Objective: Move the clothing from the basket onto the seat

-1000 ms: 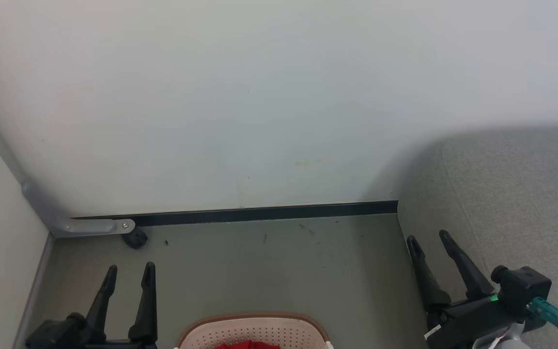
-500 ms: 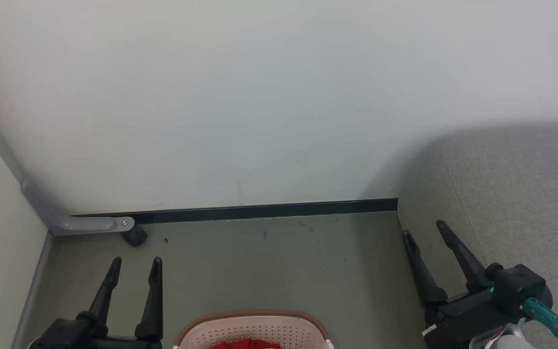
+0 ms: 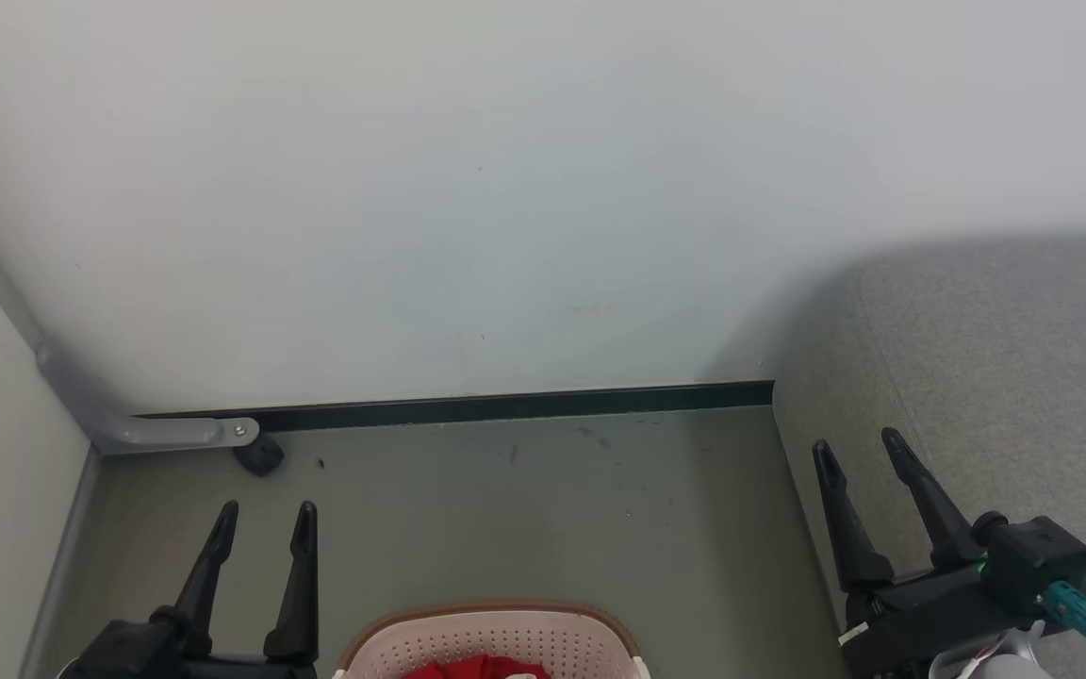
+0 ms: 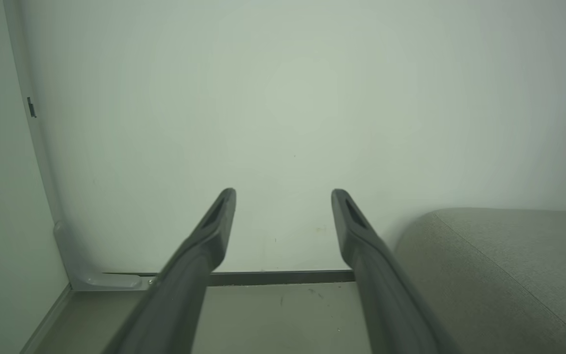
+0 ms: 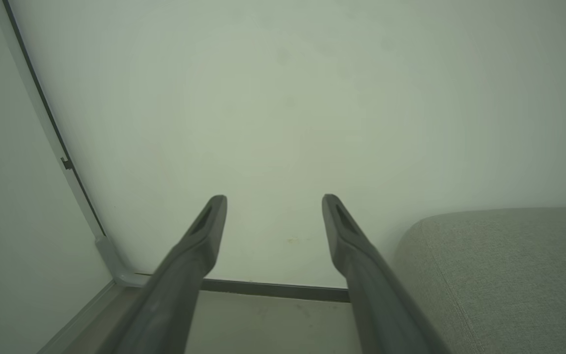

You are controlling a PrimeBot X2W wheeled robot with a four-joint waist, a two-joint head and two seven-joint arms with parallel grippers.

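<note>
Closest to you, at the bottom edge of the head view, the basket shows just its far rim and perforated wall. The clothing lies inside it as a small patch of red fabric, so none of it is on the seat yet.

To the left of the basket, your left end effector hangs over the floor with its two dark fingers spread apart, pointing away from you and holding nothing. In its wrist view you can see bare wall between the fingers.

Your right end effector is at the lower right, well apart from the basket. Its fingers are also spread wide and empty, and they tilt slightly to the left. They show against the near left edge of the seat; you cannot tell whether they touch the fabric.

The seat is the grey woven cushion on the right side, with a rounded corner and a seam line, and its top is bare.

Further out, the floor ends at a dark skirting strip. At its left end a grey bracket bends up into the corner, with a small dark object just beside it. A pale wall rises behind all of this.
</note>
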